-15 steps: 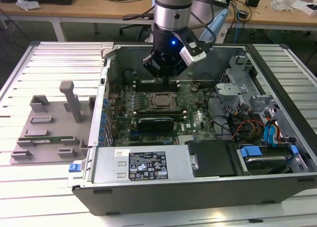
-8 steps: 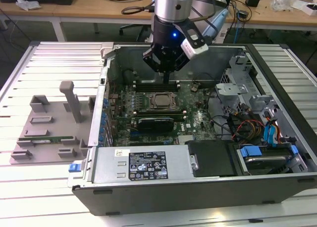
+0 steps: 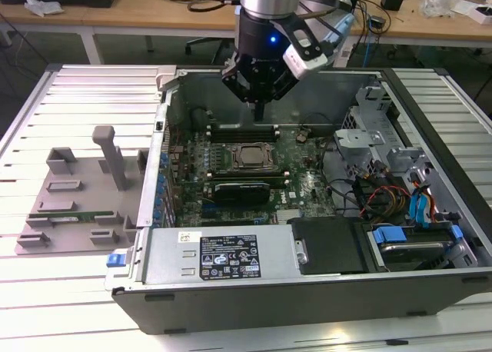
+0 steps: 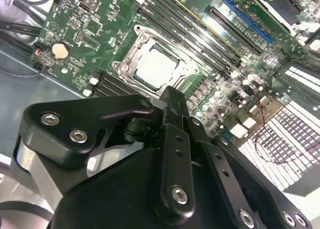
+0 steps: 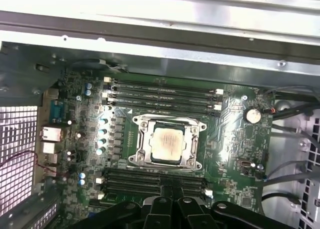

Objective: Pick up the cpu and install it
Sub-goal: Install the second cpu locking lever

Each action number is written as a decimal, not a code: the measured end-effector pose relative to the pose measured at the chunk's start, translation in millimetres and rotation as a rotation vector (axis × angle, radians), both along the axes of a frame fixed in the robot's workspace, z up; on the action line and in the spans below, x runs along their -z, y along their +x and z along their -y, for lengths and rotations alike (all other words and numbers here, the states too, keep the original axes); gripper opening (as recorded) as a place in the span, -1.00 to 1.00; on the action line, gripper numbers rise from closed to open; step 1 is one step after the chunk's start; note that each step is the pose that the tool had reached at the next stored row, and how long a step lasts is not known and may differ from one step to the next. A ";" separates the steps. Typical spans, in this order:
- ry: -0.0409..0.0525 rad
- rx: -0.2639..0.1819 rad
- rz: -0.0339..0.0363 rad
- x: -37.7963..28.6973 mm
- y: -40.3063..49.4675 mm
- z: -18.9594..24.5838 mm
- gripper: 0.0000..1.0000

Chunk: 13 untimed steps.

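Closest thing in the exterior view is the PC case [image 3: 254, 302], lying on its side with the panel off, front wall facing us. Just inside that wall there's the power supply [image 3: 223, 254] with its sticker, and next to it toward the exterior view's right a black box [image 3: 332, 244], then a drive bay [image 3: 415, 240] with blue tabs and a mess of cables.

Further in is the green motherboard [image 3: 304, 187]. A long black graphics card [image 3: 242, 190] sits across it, and right behind that is the socket [image 3: 251, 156] with the cpu [image 3: 251, 157] already lying flat in it. In both wrist views you can see the silvery cpu top [image 5: 166, 144] [image 4: 157, 66] framed by the metal socket bracket [image 5: 145, 149], with RAM slots [image 5: 160, 94] running along both sides of it and a coin battery [image 5: 253, 114] off to one side.

The gripper [image 3: 259, 112] hangs over the case's far part, pointing straight down, above the board and a bit behind the socket, touching nothing. Fingers [image 4: 172, 106] are pressed together, nothing pinched between them.

Outside the case, on the exterior view's left, a grey fixture [image 3: 81, 198] sits on the slatted table [image 3: 77, 98].
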<state>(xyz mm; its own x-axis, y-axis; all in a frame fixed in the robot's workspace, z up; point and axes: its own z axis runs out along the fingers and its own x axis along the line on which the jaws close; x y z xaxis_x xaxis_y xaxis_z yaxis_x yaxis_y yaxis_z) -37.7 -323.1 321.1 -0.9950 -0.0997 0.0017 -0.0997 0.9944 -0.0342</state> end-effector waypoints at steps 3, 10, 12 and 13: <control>0.0000 0.000 0.0000 -10.9 0.0 0.0 -0.79; 0.0000 0.000 0.0001 -28.7 0.0 0.0 -0.79; -0.0001 0.000 0.0000 -35.6 0.0 0.0 -0.79; 0.0000 0.000 0.0001 -37.5 0.0 0.0 -0.79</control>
<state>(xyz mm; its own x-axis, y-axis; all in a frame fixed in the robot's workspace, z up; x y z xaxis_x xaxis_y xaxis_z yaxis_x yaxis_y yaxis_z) -37.7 -323.1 358.6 -0.9950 -0.0997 0.0016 -0.0997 0.9944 -0.0343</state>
